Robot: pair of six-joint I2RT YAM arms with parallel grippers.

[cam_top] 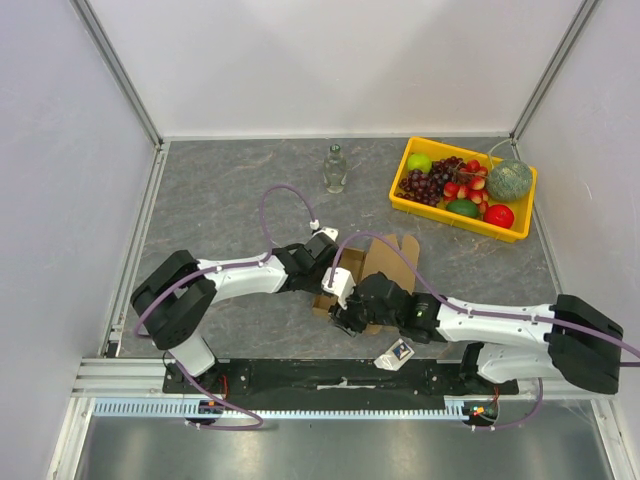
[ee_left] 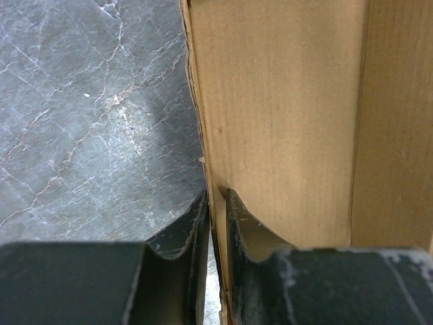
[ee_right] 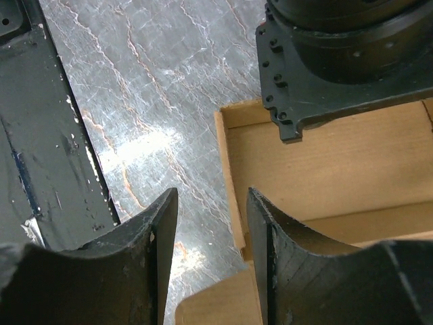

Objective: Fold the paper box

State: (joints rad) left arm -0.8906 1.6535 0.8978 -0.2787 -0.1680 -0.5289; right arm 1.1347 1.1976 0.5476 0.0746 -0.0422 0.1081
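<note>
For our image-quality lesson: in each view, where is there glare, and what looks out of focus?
Top external: even light, no strong glare on the table. Left wrist: faint sheen on the table, the paper box sharp, the left gripper blurred at the bottom. Right wrist: a bright glare patch on the table, the right gripper dark and soft-edged.

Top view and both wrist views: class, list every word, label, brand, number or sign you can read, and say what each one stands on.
No text can be read in any view.
Small white card at the near edge: it has a dark printed mark, too small to read.
Paper box: plain brown, no print in the top view or either wrist view.
Glass bottle: no label visible.
</note>
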